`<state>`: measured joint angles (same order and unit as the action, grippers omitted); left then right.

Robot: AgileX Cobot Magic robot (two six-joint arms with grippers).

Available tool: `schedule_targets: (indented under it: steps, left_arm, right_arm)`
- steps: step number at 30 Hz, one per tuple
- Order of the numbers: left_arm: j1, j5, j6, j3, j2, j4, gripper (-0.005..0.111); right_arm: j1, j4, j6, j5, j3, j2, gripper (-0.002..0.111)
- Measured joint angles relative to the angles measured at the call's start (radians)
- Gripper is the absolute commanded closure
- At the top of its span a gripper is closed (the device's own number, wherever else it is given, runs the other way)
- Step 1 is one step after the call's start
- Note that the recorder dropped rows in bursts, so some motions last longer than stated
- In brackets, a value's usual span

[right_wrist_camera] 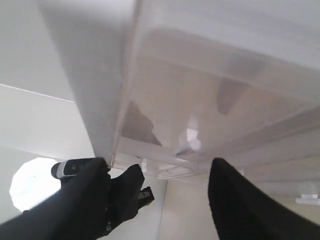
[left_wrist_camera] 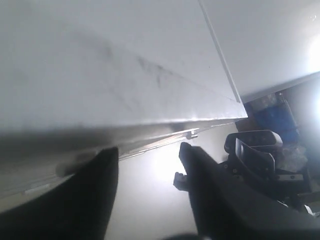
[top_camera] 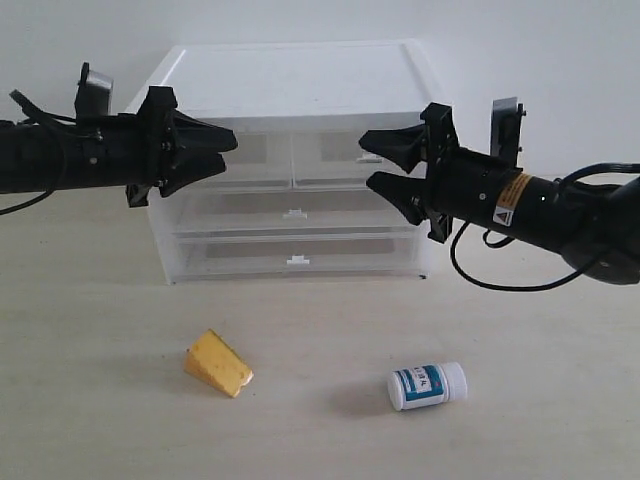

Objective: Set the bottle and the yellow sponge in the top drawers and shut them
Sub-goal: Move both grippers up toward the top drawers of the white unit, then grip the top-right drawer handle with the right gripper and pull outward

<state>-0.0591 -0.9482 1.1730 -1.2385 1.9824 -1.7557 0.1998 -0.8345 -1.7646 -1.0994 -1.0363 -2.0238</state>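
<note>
The bottle (top_camera: 427,385) lies on its side on the table at the front right. To its left rests the yellow sponge (top_camera: 218,363), a wedge. Behind them stands the white-topped cabinet (top_camera: 290,75), its two top drawers (top_camera: 255,160) (top_camera: 335,160) flush with its front. My left gripper (top_camera: 229,154) hovers open at the left top drawer's front. My right gripper (top_camera: 366,159) is open around the right drawer's tab handle (top_camera: 370,157). The left wrist view shows open fingers (left_wrist_camera: 107,170) under the cabinet top (left_wrist_camera: 125,65). The right wrist view shows open fingers (right_wrist_camera: 225,185) below the translucent drawer (right_wrist_camera: 210,105).
Two full-width drawers (top_camera: 295,212) (top_camera: 297,258) sit below the top pair. The beige table (top_camera: 320,430) stretches in front of the cabinet. The other arm (left_wrist_camera: 255,150) shows beyond my left fingers.
</note>
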Motion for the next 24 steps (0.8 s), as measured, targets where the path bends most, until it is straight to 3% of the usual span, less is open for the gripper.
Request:
schedule_targets:
  steps: [3, 8, 11, 17, 24]
  left_arm:
    - [0.0, -0.002, -0.002, -0.002, 0.002, -0.002, 0.063]
    - [0.0, -0.008, -0.002, -0.002, 0.002, -0.004, 0.063]
    - [0.0, -0.033, -0.011, -0.002, 0.006, -0.004, 0.062]
    - [0.0, -0.067, -0.048, -0.002, 0.015, -0.002, 0.046]
    - [-0.002, -0.03, -0.064, -0.002, 0.019, 0.023, 0.046]
  right_arm:
    - [0.0, 0.0, -0.004, 0.021, -0.014, 0.0, 0.056]
    - [0.0, 0.007, -0.004, 0.05, -0.018, -0.004, 0.069]
    - [0.0, 0.011, -0.004, 0.052, -0.018, -0.018, 0.068]
    - [0.0, 0.03, -0.004, 0.036, -0.033, -0.063, 0.067]
    - [0.001, -0.019, -0.021, -0.02, -0.092, -0.111, 0.068]
